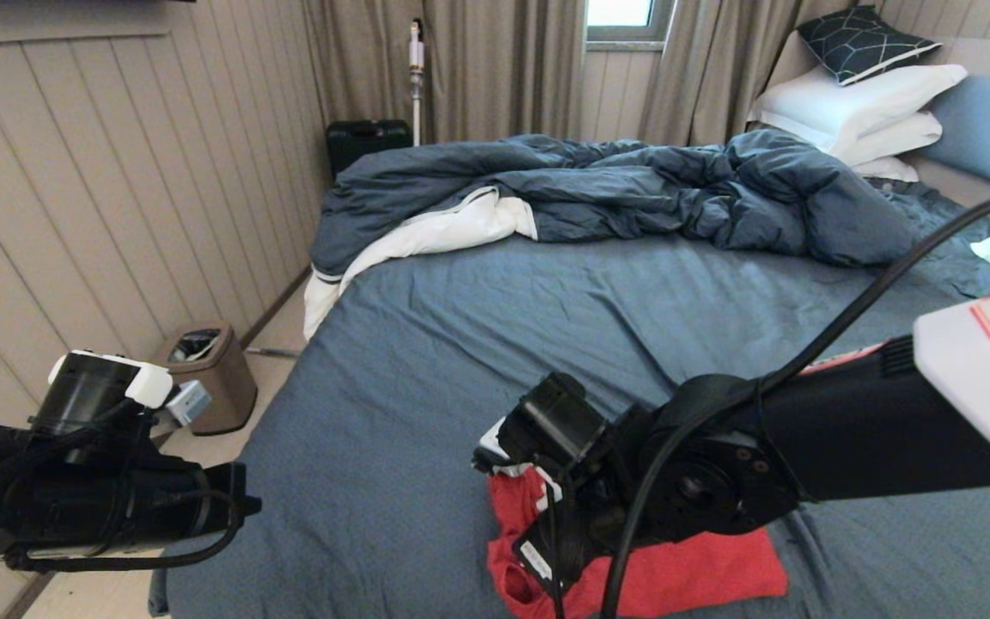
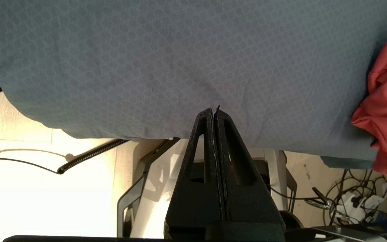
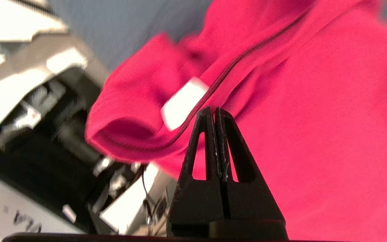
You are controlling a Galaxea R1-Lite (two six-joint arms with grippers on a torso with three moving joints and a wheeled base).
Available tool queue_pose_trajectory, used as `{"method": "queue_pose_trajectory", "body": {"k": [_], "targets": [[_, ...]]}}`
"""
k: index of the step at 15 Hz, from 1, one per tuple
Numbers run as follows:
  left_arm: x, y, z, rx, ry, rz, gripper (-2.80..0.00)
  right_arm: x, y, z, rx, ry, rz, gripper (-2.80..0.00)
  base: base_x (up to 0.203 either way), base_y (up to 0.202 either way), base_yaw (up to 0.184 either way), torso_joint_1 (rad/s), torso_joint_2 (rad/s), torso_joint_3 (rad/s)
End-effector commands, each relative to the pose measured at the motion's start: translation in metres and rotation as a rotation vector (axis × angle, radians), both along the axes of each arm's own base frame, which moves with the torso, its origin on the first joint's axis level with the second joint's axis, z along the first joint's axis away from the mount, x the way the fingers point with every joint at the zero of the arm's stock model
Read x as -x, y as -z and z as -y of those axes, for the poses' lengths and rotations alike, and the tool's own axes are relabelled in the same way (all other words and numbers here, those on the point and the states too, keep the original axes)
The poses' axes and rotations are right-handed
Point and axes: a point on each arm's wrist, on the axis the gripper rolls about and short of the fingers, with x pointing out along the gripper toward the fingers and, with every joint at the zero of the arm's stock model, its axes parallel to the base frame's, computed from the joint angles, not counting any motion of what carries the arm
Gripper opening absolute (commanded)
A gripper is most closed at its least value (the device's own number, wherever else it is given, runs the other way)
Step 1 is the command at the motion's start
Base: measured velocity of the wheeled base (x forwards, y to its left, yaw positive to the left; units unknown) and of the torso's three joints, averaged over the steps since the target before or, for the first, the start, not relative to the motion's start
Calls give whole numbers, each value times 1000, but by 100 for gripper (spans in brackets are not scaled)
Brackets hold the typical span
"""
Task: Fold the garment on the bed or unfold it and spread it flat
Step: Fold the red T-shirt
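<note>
Left arm (image 1: 74, 490) sitting nearest the lens at the lower left of the head view, black and bulky, hanging off the bed's near left corner above the floor. Its wrist view is showing the left gripper (image 2: 214, 112) with both fingers pressed flat together, nothing between them, tips hovering over the edge of the bare slate-blue sheet.

Moving right: small brown waste bin (image 1: 207, 374) standing on the floor by the panelled wall, beside the bed (image 1: 426, 361). Dark blue duvet (image 1: 632, 193) lying rumpled across the far half of the mattress, a white underside showing at its left end.

Centre, near edge: the garment (image 1: 684, 572), red, lying bunched on the sheet at the foot of the bed, partly hidden under the right arm (image 1: 718, 464). A red fold of it is also showing at the edge of the left wrist view (image 2: 386, 104), hanging a little over the mattress edge. Right gripper (image 3: 217, 112) closed tight, fingers meeting, holding no cloth; its tips are hovering just over the red fabric near the neck opening and the small white label (image 3: 183, 104). Contact cannot be told. Picture is blurring here.

Far right: white pillows (image 1: 856, 107) stacked against the light blue headboard (image 1: 989, 129), dark patterned cushion (image 1: 856, 39) leaning on top.
</note>
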Motion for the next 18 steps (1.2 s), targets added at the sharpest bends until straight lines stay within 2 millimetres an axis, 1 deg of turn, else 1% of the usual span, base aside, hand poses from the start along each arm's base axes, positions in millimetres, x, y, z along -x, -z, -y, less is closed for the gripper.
{"method": "queue_pose_trajectory", "body": {"k": [1, 2, 4, 7, 9, 10, 12, 13, 15, 16, 18], "targets": [[0, 1, 0, 1, -1, -4, -280, -4, -5, 3, -16, 16, 17, -280, 0, 0, 0, 0, 0, 0], [0, 1, 0, 1, 0, -3, -280, -12, -7, 8, -23, 42, 25, -280, 0, 0, 0, 0, 0, 0], [0, 1, 0, 1, 0, -4, -280, -24, -9, 11, -36, 70, 36, -280, 0, 0, 0, 0, 0, 0], [0, 1, 1, 2, 2, -4, -280, -44, 9, 4, -22, 100, 16, -280, 0, 0, 0, 0, 0, 0], [0, 1, 1, 2, 6, -6, -280, -55, 27, -6, -16, 115, -3, -280, 0, 0, 0, 0, 0, 0], [0, 2, 1, 2, 6, -7, -280, -60, 33, -11, -21, 120, -3, -280, 0, 0, 0, 0, 0, 0], [-1, 3, 2, 0, 8, -12, -280, -62, 42, -19, -18, 114, -9, -280, 0, 0, 0, 0, 0, 0], [-1, 3, 2, -1, 8, -12, -280, -62, 42, -20, -21, 114, -8, -280, 0, 0, 0, 0, 0, 0], [0, 2, 2, 0, 8, -7, -280, -60, 30, -16, -40, 121, 10, -280, 0, 0, 0, 0, 0, 0], [1, -1, 2, 3, 8, 3, -280, -58, 15, -12, -64, 128, 33, -280, 0, 0, 0, 0, 0, 0], [8, -12, 0, 14, 7, 52, -280, -45, -30, 6, -140, 144, 105, -280, 0, 0, 0, 0, 0, 0]]}}
